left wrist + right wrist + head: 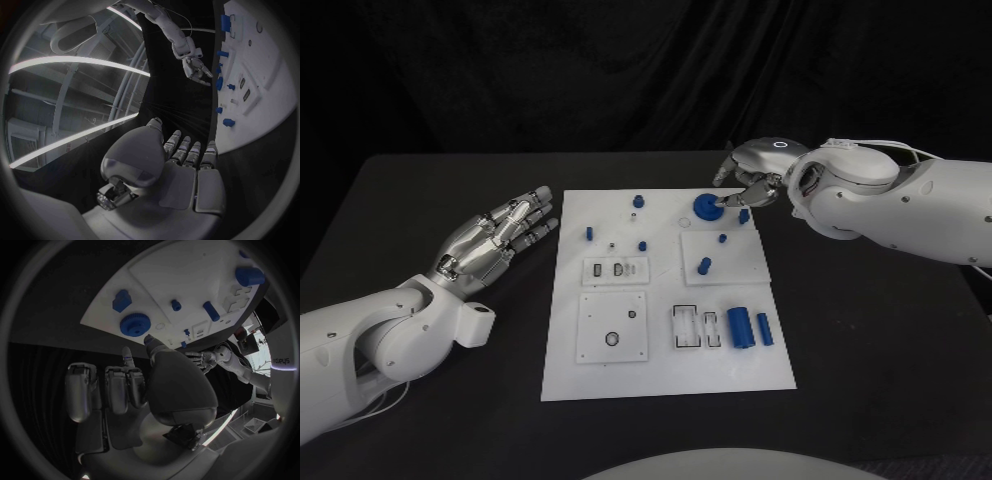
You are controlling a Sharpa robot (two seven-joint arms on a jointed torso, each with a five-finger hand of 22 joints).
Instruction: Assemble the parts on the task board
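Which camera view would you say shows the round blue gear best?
The right wrist view: the round blue gear is close, its toothed rim plain. In the head view the right hand partly hides it. In the left wrist view it is too small to tell.

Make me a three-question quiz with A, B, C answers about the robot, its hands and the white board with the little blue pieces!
1. Where is the round blue ridged gear?
A. near the board's far edge, by the right hand
B. on the black table beside the left hand
C. at the board's near edge

2. What colour is the flat rectangular task board?
A. red
B. white
C. green

3. How is the silver left hand?
A. gripping a gear
B. pressing on the board
C. open, holding nothing

Answers: 1 A, the gear sits by the silver right hand. 2 B, the board is plainly white. 3 C, its fingers are spread beside the board.
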